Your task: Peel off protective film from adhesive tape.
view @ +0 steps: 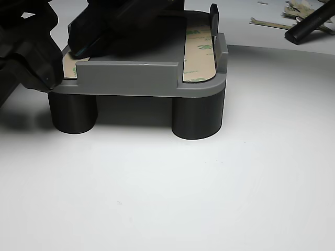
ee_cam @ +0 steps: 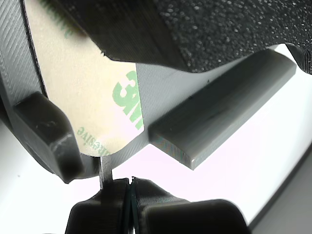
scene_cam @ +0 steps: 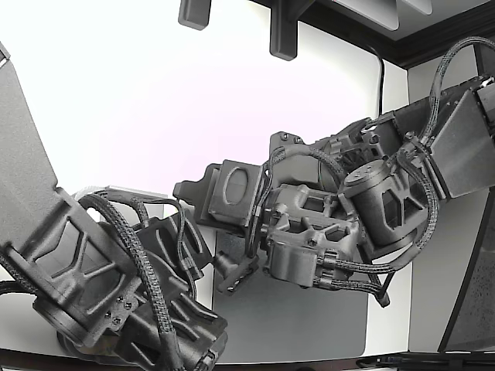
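A grey part [view: 131, 78] stands on two black round legs [view: 198, 117]. Beige protective film with green 3M print covers one tape strip [view: 199, 52] at the other view's right and a second strip [view: 70, 65] at its left. In the wrist view that film [ee_cam: 83, 87] lies close up on the part [ee_cam: 219, 107]. My gripper [ee_cam: 130, 187] is just beyond the film's rounded corner, its black fingers [ee_cam: 165, 207] pressed together. A thin strip [ee_cam: 105, 171] runs from that corner down to the fingers; whether it is pinched I cannot tell. The other view shows the gripper [view: 49, 78] at the part's left corner.
Peeled film scraps [view: 293, 10] and a black rod [view: 309, 23] lie behind the part on the white table. In the exterior view two black arms [scene_cam: 100, 286] [scene_cam: 371, 209] meet over a grey mat [scene_cam: 309, 317].
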